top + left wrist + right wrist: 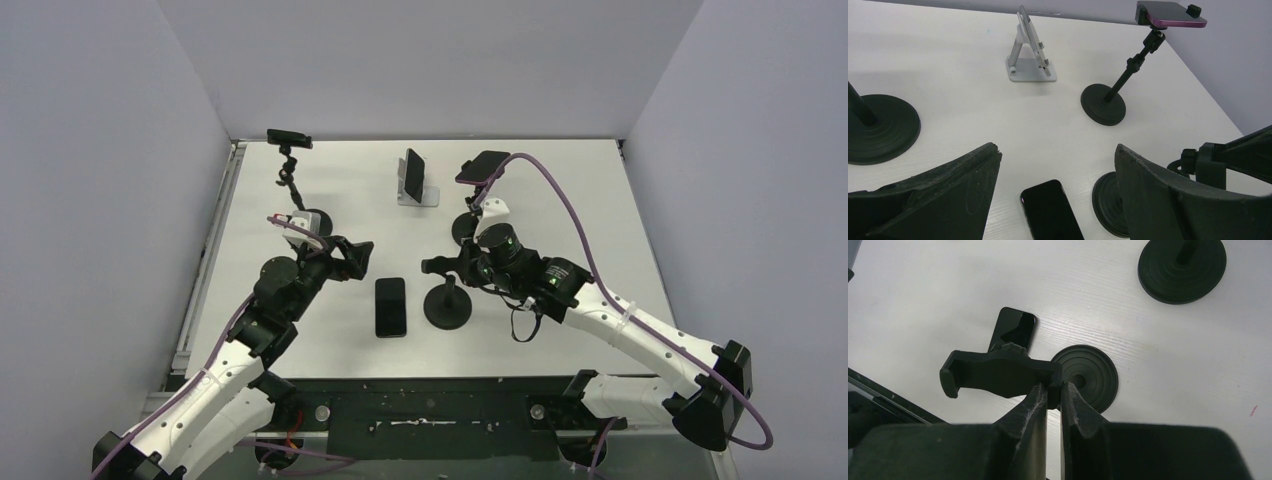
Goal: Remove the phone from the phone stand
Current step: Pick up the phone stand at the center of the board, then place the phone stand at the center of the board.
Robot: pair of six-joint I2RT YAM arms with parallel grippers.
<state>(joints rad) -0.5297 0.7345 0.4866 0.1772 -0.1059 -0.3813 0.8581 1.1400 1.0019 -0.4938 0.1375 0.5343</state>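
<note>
From above, the phone [391, 306] lies flat, dark face up, on the white counter [560, 200], low in the centre of the frame, just left of the round base of the phone stand [448, 309]. The right hand [457, 265] reaches in from the right and sits at the top of that stand's post. The left hand [357, 258] hovers to the upper left of the phone, apart from it. Further back, a silver stand [418, 180] at upper centre has a dark handset leaning in it, a purple phone [483, 165] rides a black stand to its right, and a tall black stand [293, 180] is at upper left. Over to the left wrist view: the fingers [938, 200] are spread wide at the bottom corners, the hand released. The phone's top end shows in the gap at bottom centre, flat on the counter. The stand's base is just to its right, half hidden behind the right finger. Now the right wrist view: the two fingers are clenched on the edge of the stand's black cradle [993, 374], centre of the frame. The round base sits below and to the right of it, and the phone lies beyond the cradle at centre left, touching neither hand.
</note>
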